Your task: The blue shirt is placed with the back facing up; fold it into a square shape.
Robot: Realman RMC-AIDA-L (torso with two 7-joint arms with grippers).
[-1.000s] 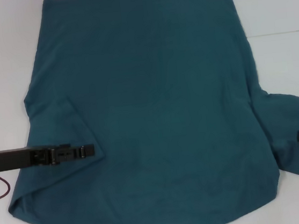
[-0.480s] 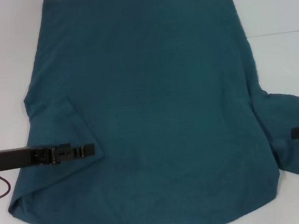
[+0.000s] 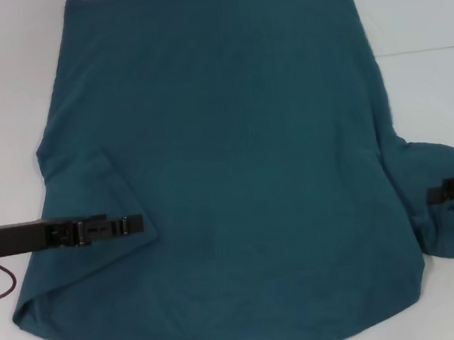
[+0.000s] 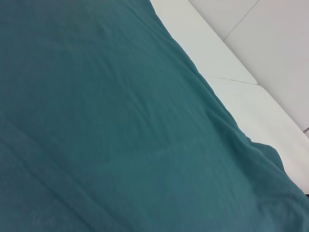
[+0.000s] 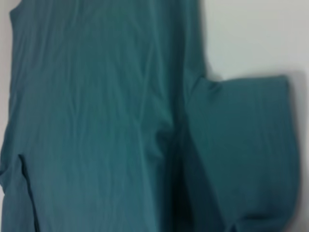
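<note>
The blue shirt (image 3: 226, 162) covers the table (image 3: 3, 80); the left end effector (image 3: 135, 225), open and empty at nine o'clock, rests on its folded-in sleeve, while the right end effector (image 3: 452, 202), parted at three o'clock, should pinch the spread sleeve's edge cleanly.

The blue shirt (image 5: 96, 121) lies flat on the white tabletop (image 5: 251, 34), one short sleeve (image 5: 246, 145) sticking out.

No text, label, brand, number or sign can be read in any view.
</note>
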